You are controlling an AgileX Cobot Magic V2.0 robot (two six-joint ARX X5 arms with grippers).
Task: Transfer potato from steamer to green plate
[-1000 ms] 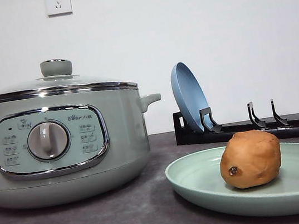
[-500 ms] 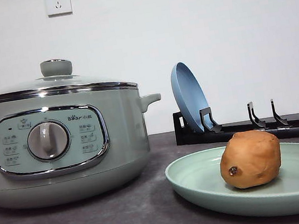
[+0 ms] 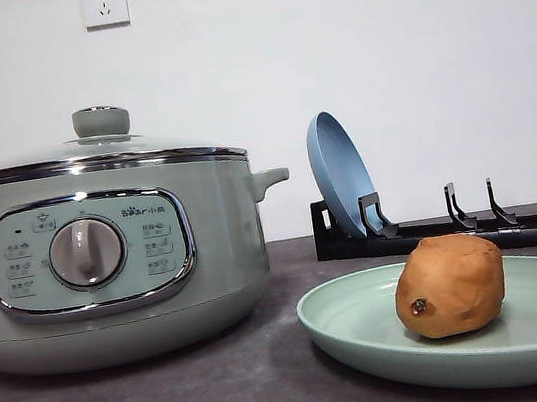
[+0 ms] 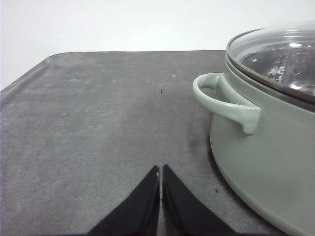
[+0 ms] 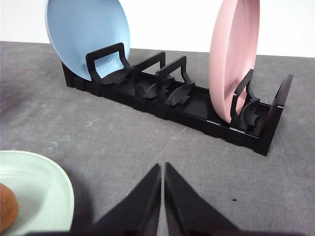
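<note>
One lumpy potato (image 3: 450, 286) | on matte round green plate (image 3: 371, 342)

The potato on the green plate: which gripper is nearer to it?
Right. The right gripper hovers shut over the mat just beside the green plate, with the potato close by. The left gripper is shut beside the steamer, by its handle.

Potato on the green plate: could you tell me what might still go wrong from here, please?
1. The potato is rounded and sits unrestrained on the shallow green plate; a bump might roll it off.
2. The shut right claw is off to the side and well above the plate's rim, but a careless move down could nudge it.
</note>
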